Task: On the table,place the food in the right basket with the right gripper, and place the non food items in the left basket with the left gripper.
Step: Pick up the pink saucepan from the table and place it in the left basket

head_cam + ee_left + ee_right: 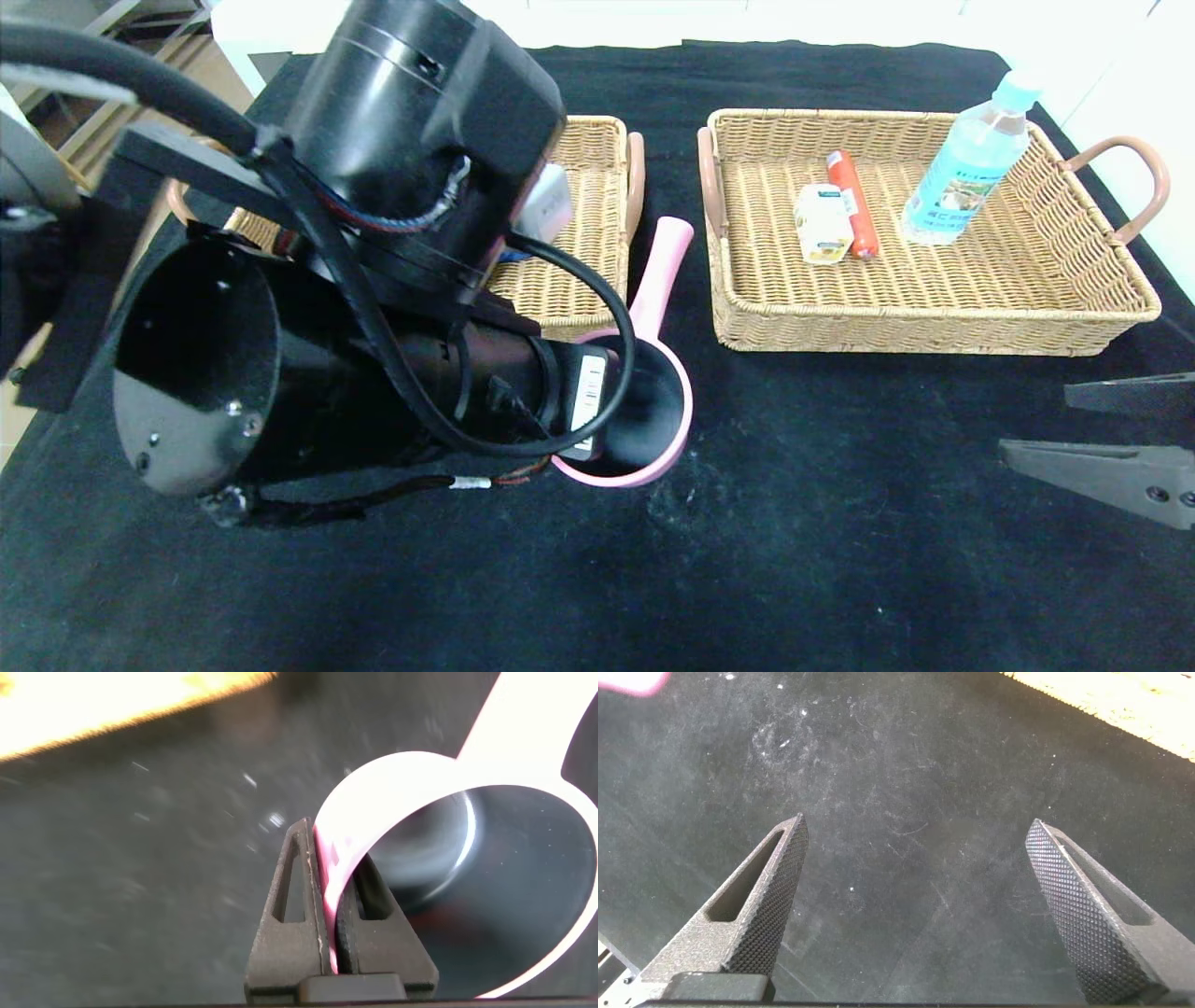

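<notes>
Pink ladle (653, 373) looks light, stiff, slick plastic w/ thin rim; left gripper (332, 910) jaws pinching that rim, right gripper (920, 905) jaws spread, idle.

Head camera high above black table (840, 523), wrist cameras close, facing down onto it

Two baskets (934, 317) (588, 280), one ladle (653, 280), perhaps four items.

No legible text — bottle (971, 163) label unreadable.
</notes>
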Available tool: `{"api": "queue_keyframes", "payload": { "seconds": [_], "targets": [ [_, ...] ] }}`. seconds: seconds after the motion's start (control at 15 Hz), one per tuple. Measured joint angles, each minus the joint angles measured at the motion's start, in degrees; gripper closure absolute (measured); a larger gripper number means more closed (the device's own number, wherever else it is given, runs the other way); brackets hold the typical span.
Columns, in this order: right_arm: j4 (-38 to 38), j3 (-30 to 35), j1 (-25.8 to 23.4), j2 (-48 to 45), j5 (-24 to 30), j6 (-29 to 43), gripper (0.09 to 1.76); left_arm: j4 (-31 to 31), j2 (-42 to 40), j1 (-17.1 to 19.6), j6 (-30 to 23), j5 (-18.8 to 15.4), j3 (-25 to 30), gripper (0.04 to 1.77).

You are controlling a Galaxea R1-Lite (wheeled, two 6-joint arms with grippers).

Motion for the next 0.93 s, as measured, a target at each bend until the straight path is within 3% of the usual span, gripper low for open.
{"api": "queue_keyframes", "payload": {
  "seconds": [0.33, 0.53, 0.8, 0.93],
  "targets": [
    [0.0, 0.0, 0.0, -0.1, -0.1, 0.0, 0.14, 0.0, -1.5, 6.6, 2.5, -0.7, -5.1, 1.64],
    [0.0, 0.0, 0.0, -0.1, -0.1, 0.0, 0.14, 0.0, -2.0, 11.5, 4.3, -2.9, -8.0, 1.64],
    [0.0, 0.0, 0.0, 0.0, -0.1, 0.1, 0.14, -1.0, -2.1, 19.9, 6.2, -8.5, -10.1, 1.64],
    [0.0, 0.0, 0.0, 0.0, -0.1, 0.1, 0.14, -5.3, -1.8, 24.1, 7.2, -11.6, -10.4, 1.64]
  ]
}}
